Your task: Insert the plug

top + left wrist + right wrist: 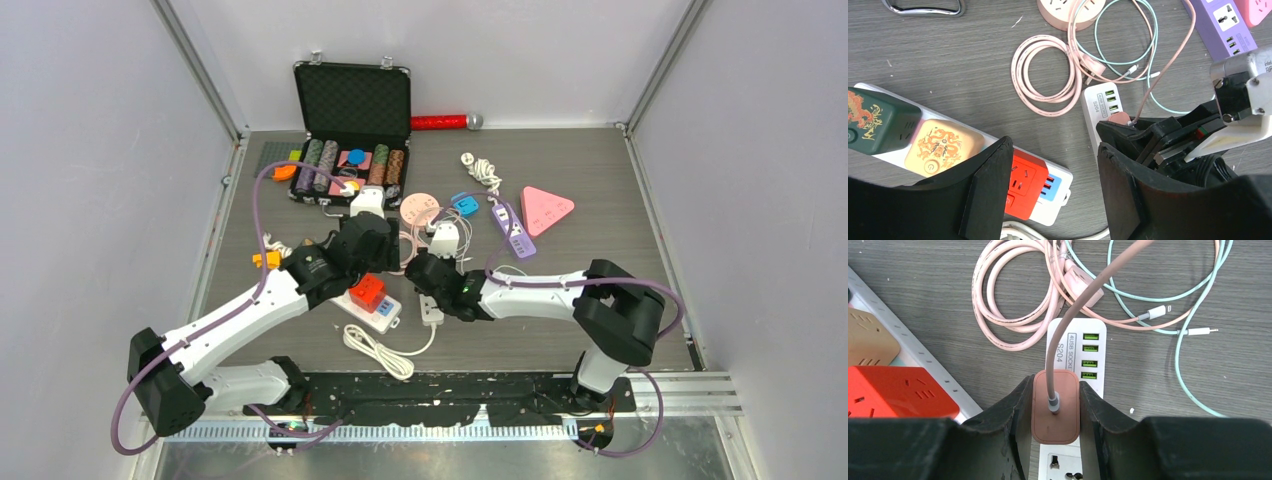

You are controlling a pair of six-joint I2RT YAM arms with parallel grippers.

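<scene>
Entry, plug insertion. Your right gripper (1055,388) was pinching the plug (1055,410), one finger on each of its long sides. The plug's back faced the wrist camera and its cord (1068,315) rose from the middle of that back.

The plug sat directly over the white power strip (1075,347), which lay near the middle of the worktop (948,55), somewhat toward the near edge. In the right wrist view the strip's long axis ran straight away from the wrist. The row of green USB ports (1090,355) was just beyond the plug, and an open socket (1063,467) showed just on the wrist side of it. The plug's long side lay along that same axis.

So the plug was in line with the strip, and the travel needed was straight down toward the strip's face. You could not tell from these views whether the prongs were already in a socket, because the plug body hid them.

Your left gripper (1050,150) hung spread with nothing between its fingers. It was just beside the right gripper, above the red cube adapter (1023,182) on the second strip (1055,192). The right arm was the one placed to press.

Risk noted: the pink cable coil (998,305) touched the far end of the white power strip and could drag.
</scene>
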